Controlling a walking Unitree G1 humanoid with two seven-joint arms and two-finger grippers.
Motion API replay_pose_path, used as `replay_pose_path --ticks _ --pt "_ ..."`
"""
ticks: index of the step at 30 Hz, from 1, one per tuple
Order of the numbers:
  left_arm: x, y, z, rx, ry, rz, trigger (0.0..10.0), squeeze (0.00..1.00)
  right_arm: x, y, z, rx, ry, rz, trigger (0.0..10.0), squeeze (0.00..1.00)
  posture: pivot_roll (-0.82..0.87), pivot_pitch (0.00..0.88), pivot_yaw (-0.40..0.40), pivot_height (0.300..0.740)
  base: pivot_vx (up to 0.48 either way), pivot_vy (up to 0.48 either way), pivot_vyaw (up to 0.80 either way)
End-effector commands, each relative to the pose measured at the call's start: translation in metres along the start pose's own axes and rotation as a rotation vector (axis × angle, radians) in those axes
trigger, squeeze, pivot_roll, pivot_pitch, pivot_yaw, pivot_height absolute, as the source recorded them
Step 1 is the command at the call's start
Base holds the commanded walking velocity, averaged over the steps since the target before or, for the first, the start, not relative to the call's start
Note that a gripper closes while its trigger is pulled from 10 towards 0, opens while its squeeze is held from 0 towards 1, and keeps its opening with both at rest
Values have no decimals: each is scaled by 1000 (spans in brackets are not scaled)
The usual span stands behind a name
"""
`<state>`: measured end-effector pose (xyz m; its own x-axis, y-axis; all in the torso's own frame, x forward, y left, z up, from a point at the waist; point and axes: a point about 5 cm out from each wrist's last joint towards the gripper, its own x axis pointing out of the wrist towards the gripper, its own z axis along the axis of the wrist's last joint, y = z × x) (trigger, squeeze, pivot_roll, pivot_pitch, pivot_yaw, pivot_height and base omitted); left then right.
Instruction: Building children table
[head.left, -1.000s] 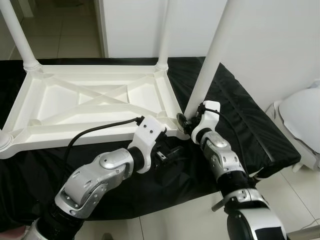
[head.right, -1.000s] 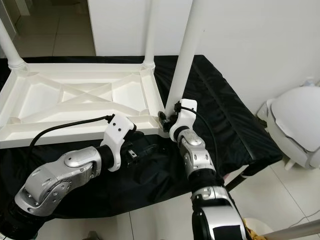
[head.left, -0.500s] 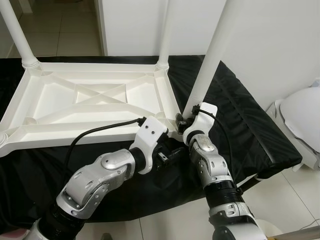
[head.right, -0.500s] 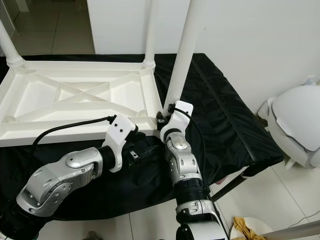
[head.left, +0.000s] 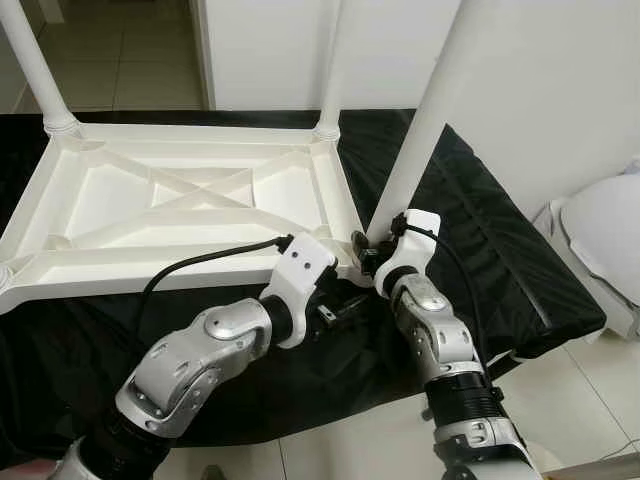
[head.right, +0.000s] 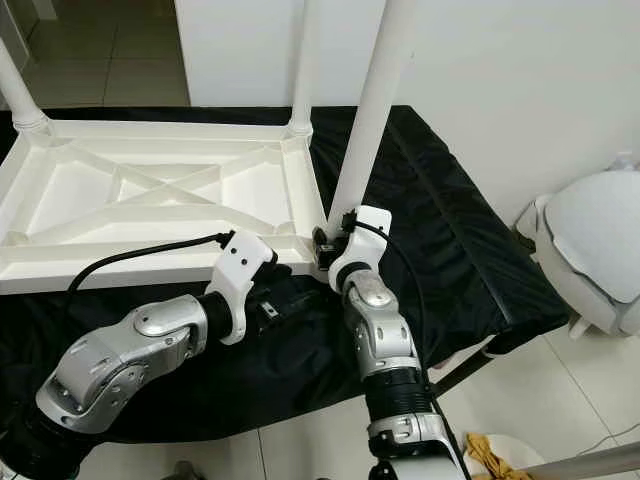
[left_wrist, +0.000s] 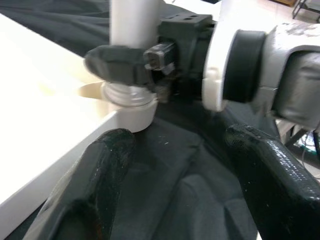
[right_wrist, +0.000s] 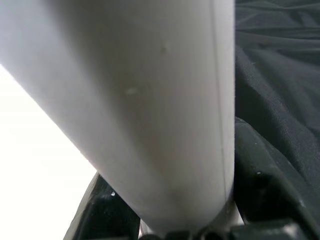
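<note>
White plastic children's table (head.left: 190, 200) lies upside down on a black cloth (head.left: 470, 240) that covers the counter. Ribbed underside faces up, with a diagonal cross brace in the middle. Three legs stand up from its corners: far-left leg (head.left: 35, 65), far-right leg (head.left: 330, 60), and the near-right leg (head.left: 425, 120), which leans slightly to the robot's right as it rises. At the near-left corner (head.left: 8, 275) only a socket collar can be made out.

Near-right leg: its foot sits in the corner socket (left_wrist: 131, 102) at the table's near-right corner. In the left wrist view a threaded collar shows just above the socket rim, so a short stretch of thread is exposed.

Right gripper (head.left: 368, 250): at the base of the near-right leg, fingers closed around the leg just above the socket. In the right wrist view the white leg (right_wrist: 145, 100) runs between the two black fingers (right_wrist: 265, 190), touching both.

Left gripper (head.left: 345, 305): low over the black cloth, just in front of the table's near-right corner and just beside the right gripper. Fingers (left_wrist: 100, 185) are spread apart, holding nothing; between them the left wrist view looks at the socket and at the right gripper clamped on the leg. A black cable (head.left: 200, 258) runs from the left wrist back across the table's near edge.

Surroundings: white wall (head.left: 540, 90) behind the counter, tiled floor (head.left: 120, 60) through a doorway at the back, and a rounded white object (head.left: 605, 235) to the robot's right, beyond the counter edge.
</note>
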<state>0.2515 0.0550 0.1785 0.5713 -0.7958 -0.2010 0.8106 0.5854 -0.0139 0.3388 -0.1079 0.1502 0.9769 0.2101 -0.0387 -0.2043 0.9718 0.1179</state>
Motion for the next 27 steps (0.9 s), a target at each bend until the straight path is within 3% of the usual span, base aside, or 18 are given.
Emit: replay_pose_path --ticks 1,2,8,9,19,21,23,24,25,26,27 --pt "0 -1 -3 1 7 -57 10000 0 -2 -4 15 64 -93 40 10000 0 23 24 -100 740 0 0 0" --pt "0 -1 -2 1 6 -55 10000 0 -2 -7 16 45 -94 34 10000 1000 20 27 -100 740 0 0 0" --pt "0 1 -1 0 1 -50 10000 0 -3 -10 20 18 -106 61 10000 1000 19 34 -98 740 0 0 0" --pt "0 1 -1 0 0 -46 10000 0 -4 -10 22 19 -120 84 10000 0 18 38 -98 740 0 0 0" --pt "-4 16 -3 9 4 41 10000 0 -4 -19 31 -13 -144 177 10000 0 14 51 -93 740 0 0 0" --pt "-7 35 -4 50 9 169 10000 0 -3 -24 32 -31 -139 190 10000 0 15 52 -93 740 0 0 0" --pt "-9 44 -5 85 12 229 10000 0 -3 -27 32 -36 -136 193 10000 0 15 52 -93 740 0 0 0" --pt "-11 55 -7 60 26 292 10000 0 -3 -29 31 -46 -132 193 10000 0 15 53 -92 740 0 0 0" --pt "-11 55 -7 60 26 292 10000 0 -3 -29 31 -46 -132 193 10000 0 15 53 -92 740 0 0 0" --pt "-11 57 -7 2 9 290 10000 1000 -3 -30 31 -46 -132 195 10000 0 14 55 -91 740 0 0 0" --pt "-12 58 -8 -41 -2 285 10000 1000 -2 -30 31 -46 -132 198 10000 0 13 55 -90 740 0 0 0"
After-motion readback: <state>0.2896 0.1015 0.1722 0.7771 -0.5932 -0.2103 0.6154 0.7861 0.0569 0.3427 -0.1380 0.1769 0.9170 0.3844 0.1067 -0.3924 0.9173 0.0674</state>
